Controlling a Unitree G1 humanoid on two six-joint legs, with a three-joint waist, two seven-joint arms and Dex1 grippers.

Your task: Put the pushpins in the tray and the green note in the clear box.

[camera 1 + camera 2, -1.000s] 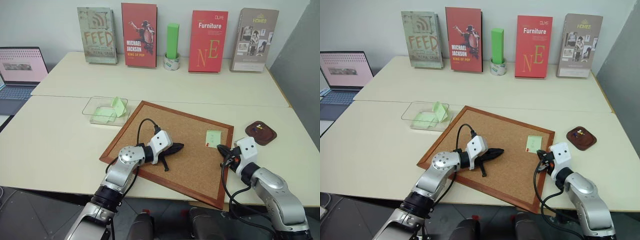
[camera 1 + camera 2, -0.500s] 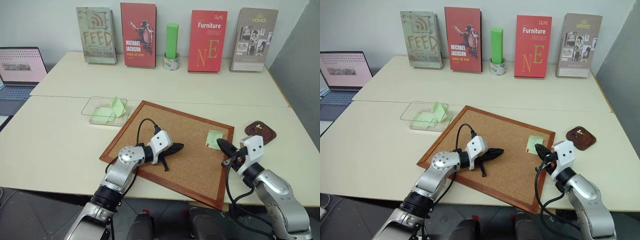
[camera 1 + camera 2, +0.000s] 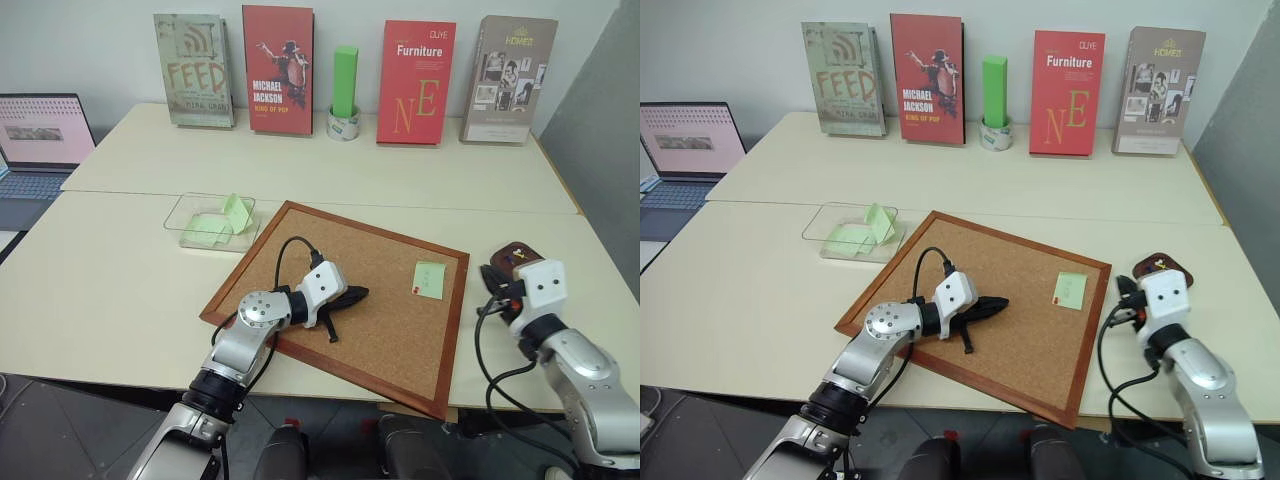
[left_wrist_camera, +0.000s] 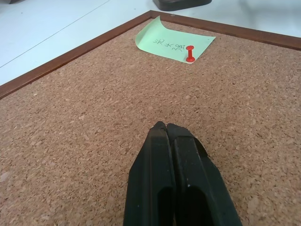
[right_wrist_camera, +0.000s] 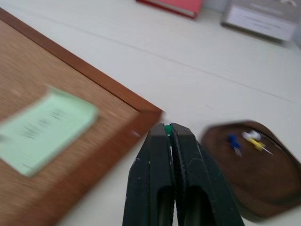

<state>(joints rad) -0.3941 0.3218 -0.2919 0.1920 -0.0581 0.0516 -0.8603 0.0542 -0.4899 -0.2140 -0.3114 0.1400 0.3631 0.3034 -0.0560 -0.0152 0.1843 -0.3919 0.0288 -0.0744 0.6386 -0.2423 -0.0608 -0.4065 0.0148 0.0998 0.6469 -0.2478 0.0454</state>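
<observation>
The pale green note (image 3: 429,279) lies on the cork board (image 3: 340,250), held at one corner by a red pushpin (image 4: 189,53). My right gripper (image 5: 168,129) is shut on a green pushpin (image 5: 167,128) that peeks out at its tips. It hangs just off the board's right edge, next to the dark brown tray (image 5: 263,183). In the left eye view the tray (image 3: 515,251) is partly hidden behind that wrist. My left gripper (image 3: 360,293) rests shut and empty on the middle of the board. The clear box (image 3: 180,215) stands left of the board.
Green paper slips lie inside the clear box. A blue pin (image 5: 233,142) and a yellow one (image 5: 255,140) lie in the tray. Along the back stand books (image 3: 415,82) and a bright green block (image 3: 345,80) in a tape roll. A laptop (image 3: 40,135) sits far left.
My right gripper has swung to the right, from beside the note on the board to just past its edge near the tray. The left arm has stayed put.
</observation>
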